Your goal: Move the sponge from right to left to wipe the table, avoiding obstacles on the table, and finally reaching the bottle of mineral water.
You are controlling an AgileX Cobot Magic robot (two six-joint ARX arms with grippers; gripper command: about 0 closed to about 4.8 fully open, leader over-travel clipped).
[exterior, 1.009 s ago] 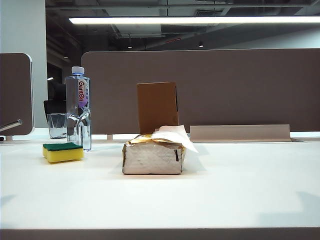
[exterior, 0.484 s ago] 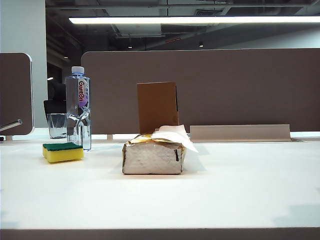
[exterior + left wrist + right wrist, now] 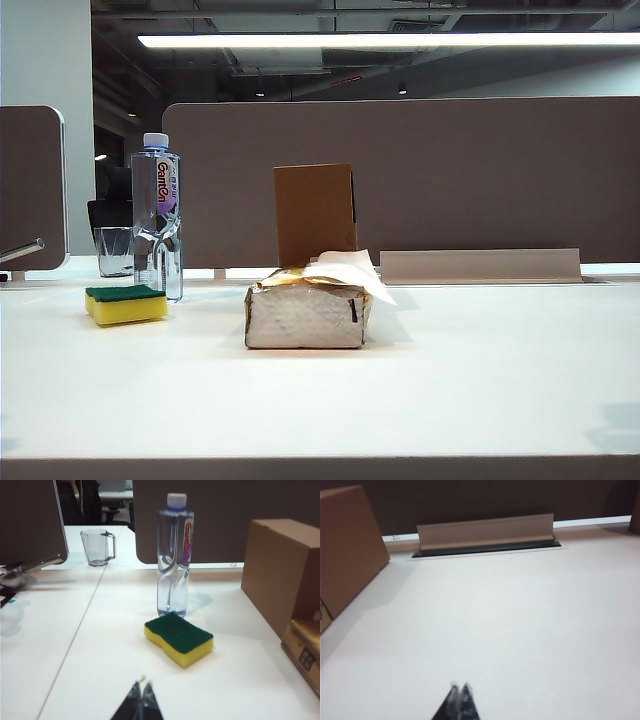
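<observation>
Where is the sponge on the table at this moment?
In the exterior view the sponge lies on the left side of the table, green face up, just in front of the water bottle.

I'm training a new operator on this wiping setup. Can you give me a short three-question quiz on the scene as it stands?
1. True or false: the sponge lies green side up.
2. Which stands nearest the sponge: A) bottle, B) cardboard box, C) tissue pack?
3. What state are the left gripper and right gripper in?

Key: 1 true. 2 A. 3 both shut, empty, above bare table.
</observation>
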